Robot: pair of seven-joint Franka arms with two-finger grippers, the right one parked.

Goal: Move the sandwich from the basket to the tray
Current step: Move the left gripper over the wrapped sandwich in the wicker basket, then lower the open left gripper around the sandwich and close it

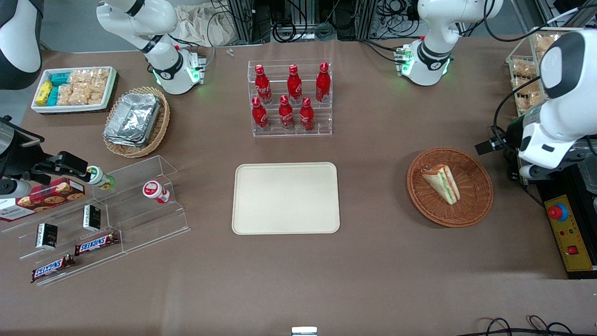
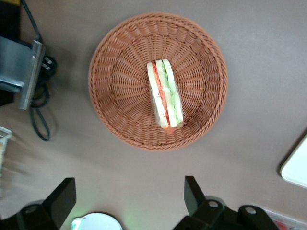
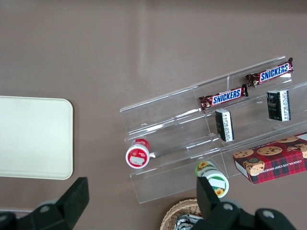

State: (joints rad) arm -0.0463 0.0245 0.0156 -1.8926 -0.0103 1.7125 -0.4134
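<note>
gripper (image 2: 129,199) spread, held above basket (image 2: 115,52) | sandwich (image 2: 165,93) untouched | risk: wedge tipped or crushed if fingers are misaligned; tray (image 1: 252,219) well apart

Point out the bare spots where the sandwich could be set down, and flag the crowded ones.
The tray holds nothing. Bare table lies between it and the basket, where the sandwich lies. The open gripper hovers above that basket. Crowded: the bottle rack and the acrylic snack shelf.
</note>
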